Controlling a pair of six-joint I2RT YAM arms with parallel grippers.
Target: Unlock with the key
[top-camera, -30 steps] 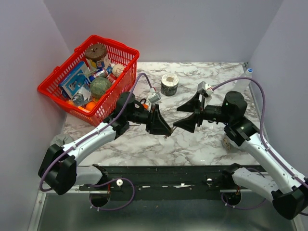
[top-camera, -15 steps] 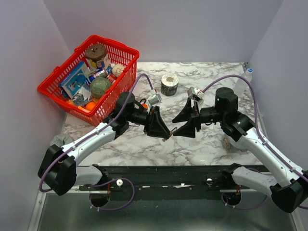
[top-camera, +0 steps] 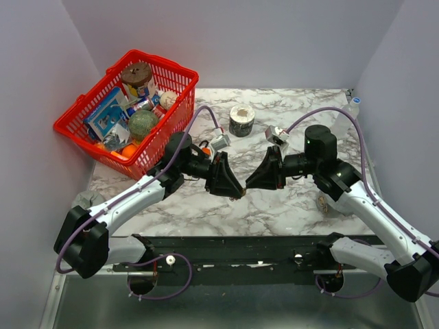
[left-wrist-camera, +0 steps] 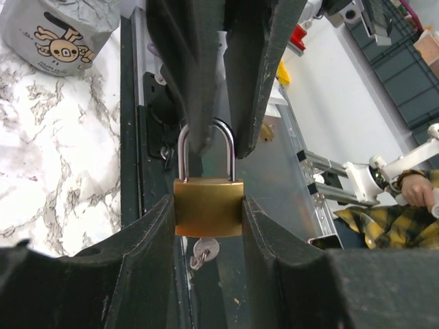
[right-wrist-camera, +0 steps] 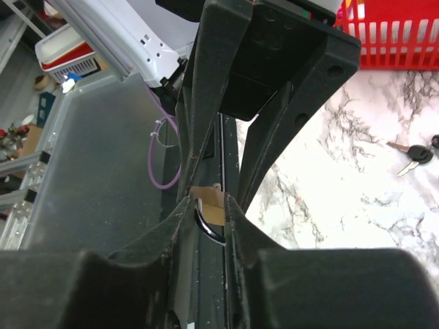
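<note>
- The marble table (top-camera: 288, 212) carries a red basket (top-camera: 164, 133) at 10 o'clock in the overhead view. It is well apart from the work and needs no attention.
- The left gripper (top-camera: 235, 190) and right gripper (top-camera: 252, 182) meet nose to nose just toward 6 o'clock of the table's middle, raised off the marble.
- The left gripper is clamped on the flanks of the brass padlock (left-wrist-camera: 208, 205), which stands upright between its fingers with the bow at 12 o'clock. This grip looks square and firm, so leave it alone.
- The right gripper has narrowed onto the shackle (left-wrist-camera: 232, 161), with one finger inside the bow and the other outside it.
- My read is that the step in hand is gripping the shackle to pull it open.
  - Squeeze the shackle only enough to pull it open.
  - Keep both wrists in line so the body is not twisted out of the left fingers.
- A small silvery piece (left-wrist-camera: 203, 252) shows at 6 o'clock under the body. It is the key, seated in the lock.
- Other keys (right-wrist-camera: 415, 156), black-headed, lie flat on the marble at 3 o'clock in the right wrist view, apart from both grippers.
  - They need not be fetched.
</note>
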